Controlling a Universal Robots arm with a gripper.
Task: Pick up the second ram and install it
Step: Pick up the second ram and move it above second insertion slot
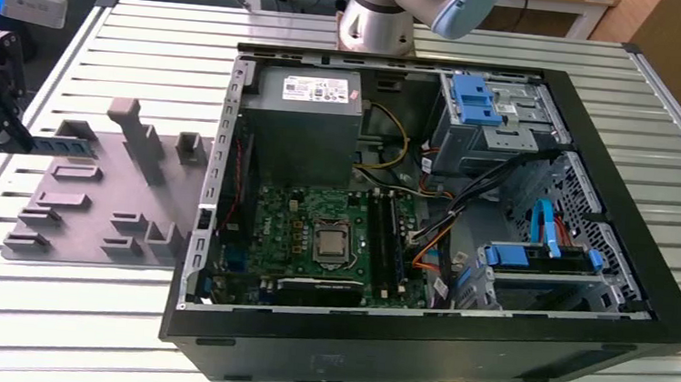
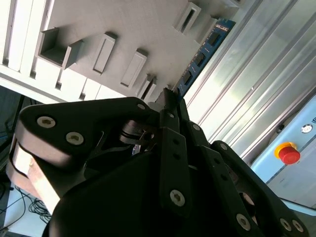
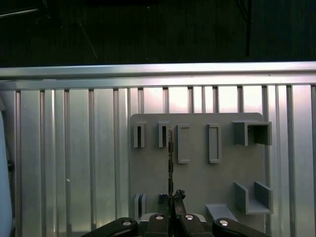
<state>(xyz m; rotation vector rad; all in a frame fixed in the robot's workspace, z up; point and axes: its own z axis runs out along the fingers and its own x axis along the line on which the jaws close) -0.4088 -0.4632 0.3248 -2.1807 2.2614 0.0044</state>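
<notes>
**Half the job shows as done: the stick is picked up, not yet installed**

In the exterior view, the pincer (image 1: 13, 140) hangs at the view's left, clamped on the middle of the second ram (image 1: 64, 144). It holds the stick level above the far edge of the grey tray (image 1: 95, 217), well apart from the open computer case (image 1: 426, 344) on the desk (image 1: 145, 39). The case holds the green motherboard (image 1: 312, 234), the grey power supply (image 1: 303, 124) and blue-fronted drive cages (image 1: 487, 107). The long black slots (image 1: 383, 235) lie beside the processor. I cannot tell whether a stick already sits in any of them.

In the second wrist view, the pincer (image 2: 170, 98) has its jaws together on the blue stick's middle. The second ram (image 2: 205, 52) reaches out past the tray (image 2: 123, 29) toward the ribbed desk (image 2: 256, 89), touching neither.

In the first wrist view, the second ram (image 3: 170, 158) is seen edge-on, rising from the pincer (image 3: 171, 200) over the tray (image 3: 222, 177). The tray's upright pockets (image 3: 183, 143) look empty. Seating the stick in the motherboard, by my judgement, is all that is left.
</notes>
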